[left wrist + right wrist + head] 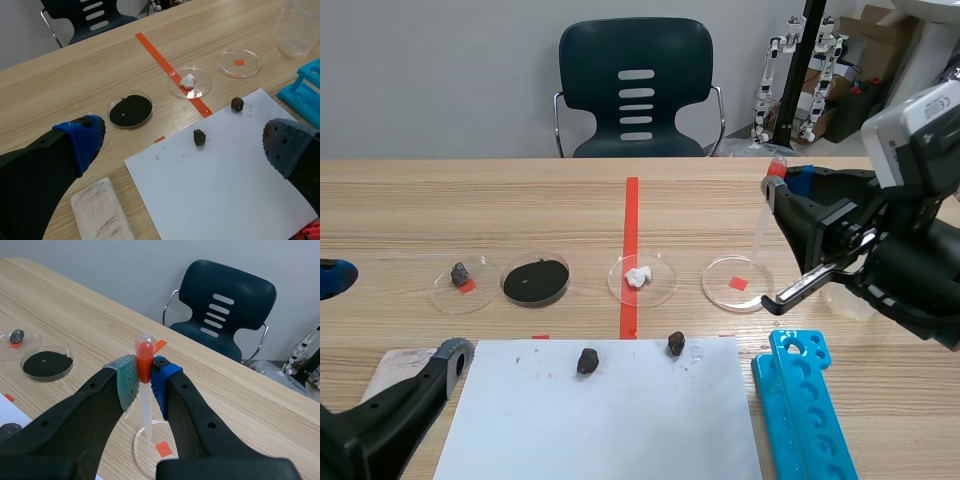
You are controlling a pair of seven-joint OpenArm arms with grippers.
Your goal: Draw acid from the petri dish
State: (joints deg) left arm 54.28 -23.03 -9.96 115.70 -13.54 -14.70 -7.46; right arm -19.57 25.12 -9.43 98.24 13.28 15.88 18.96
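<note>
Four dishes sit in a row on the table [470, 210], and the clear petri dish [722, 288] at the right end, lying over a small orange-red mark, is nearest the right arm. We see a plastic pipette [146, 412] with red in its bulb standing upright over that dish, its tip well above the dish floor. The right gripper [144, 381] pinches the pipette just under the bulb, a pad pressed on each side. Next along the row come a dish with a white lump [660, 286], a dish of black powder [568, 280] and a dish with a dark stone [485, 291]. Nearer us a white sheet [610, 430] carries two dark rocks [587, 361], with a blue tube rack [805, 400] beside it. The left gripper [183, 142] hangs well above the table by the sheet's far left corner, fingers spread wide.
</note>
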